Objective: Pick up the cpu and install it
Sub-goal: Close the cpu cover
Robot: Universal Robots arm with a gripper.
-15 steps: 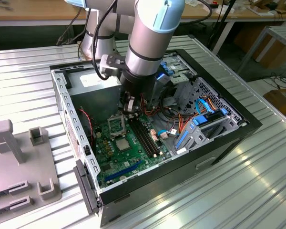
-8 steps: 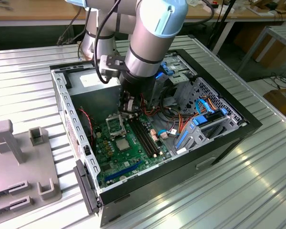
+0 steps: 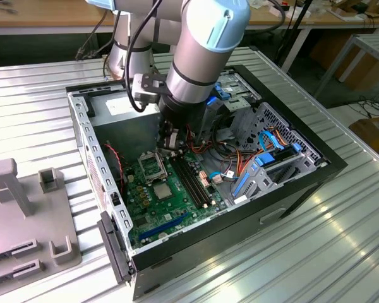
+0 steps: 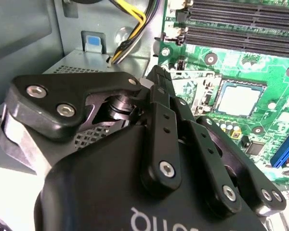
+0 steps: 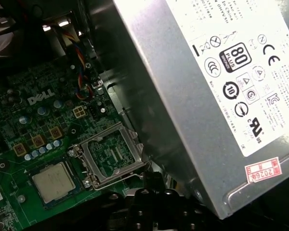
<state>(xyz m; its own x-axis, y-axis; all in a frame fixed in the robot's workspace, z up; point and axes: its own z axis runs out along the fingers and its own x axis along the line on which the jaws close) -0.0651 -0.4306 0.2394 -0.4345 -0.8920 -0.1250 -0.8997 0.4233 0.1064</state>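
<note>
Gripper (image 3: 170, 142) hangs inside the open PC case (image 3: 303, 183), low over the motherboard (image 3: 170, 202); it's shut on nothing. Cpu (image 5: 53, 181) lies flat in the socket, just beside the opened frame. Socket frame looks empty with plain circuit board showing through it. Beyond the socket, the power supply (image 5: 216, 72) carries a sticker of certification marks.

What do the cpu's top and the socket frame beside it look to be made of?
The cpu top looks like matte silver metal: an even dull grey sheen, edged by a thin green rim, likely circuit board. The socket frame looks like bare polished steel: bright glints along its thin bars, though plated metal is possible.
</note>
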